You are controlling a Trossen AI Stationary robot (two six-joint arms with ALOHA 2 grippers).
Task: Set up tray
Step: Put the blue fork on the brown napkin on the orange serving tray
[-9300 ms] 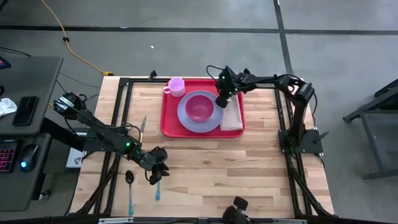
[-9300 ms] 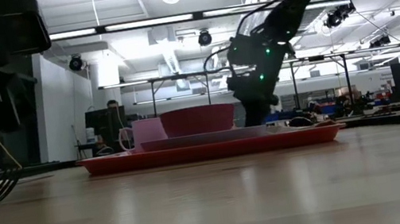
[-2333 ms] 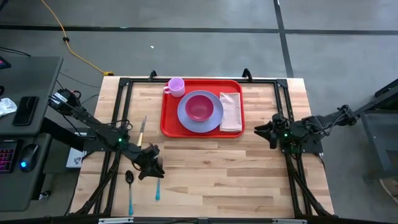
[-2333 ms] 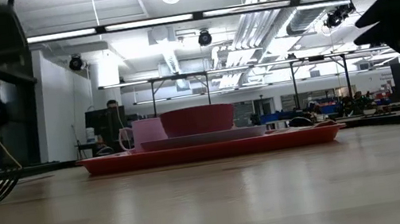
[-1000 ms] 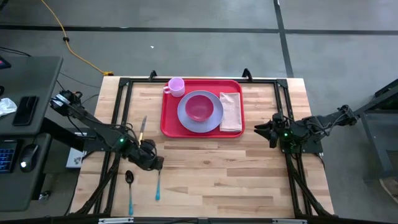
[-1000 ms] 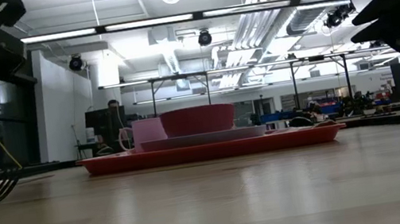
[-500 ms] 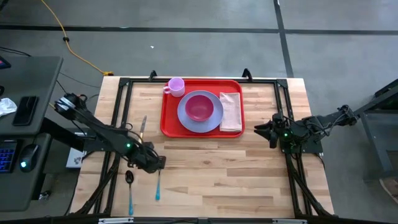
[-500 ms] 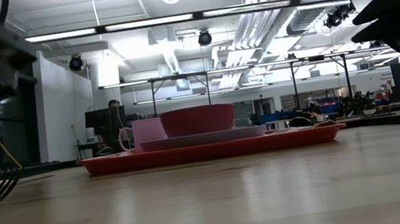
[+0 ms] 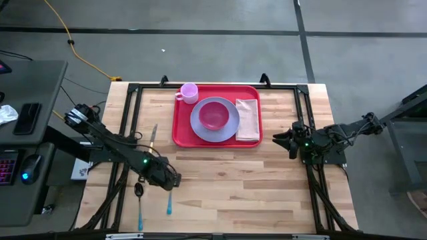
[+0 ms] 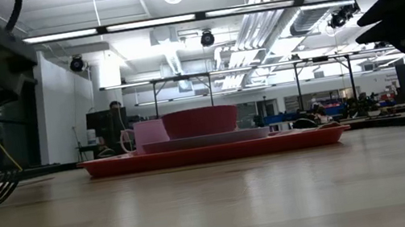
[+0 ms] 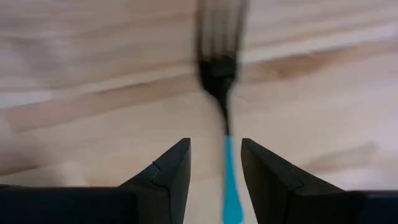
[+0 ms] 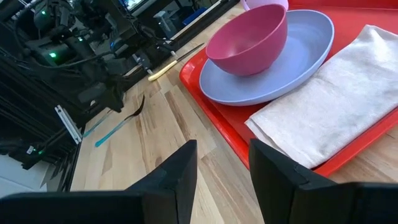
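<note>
Tray [image 9: 179, 127] sits at the far middle of the table [image 9: 253, 180], flat; on it we have the plate [image 9: 200, 125] with a bowl [image 9: 213, 115] in its middle, a napkin [image 9: 247, 119] just beside the plate on the right, and a cup [image 9: 189, 92] at the far left corner; so dishes and napkin look done. Cutlery is what's left, we reckon: knife [image 9: 153, 137] lies on the bare wood left of the tray, spoon [image 9: 139, 200] and fork [image 11: 219, 74] nearer the front edge, all three well apart from the tray. Left gripper [image 11: 214, 168] is low over the fork, fingers apart with the blue handle running between them, not clamped on it as far as we can see; looks like the fork pickup is the step in hand. Right gripper [image 12: 221, 168] waits by the right table edge, fingers apart, holding nothing, facing the tray.
</note>
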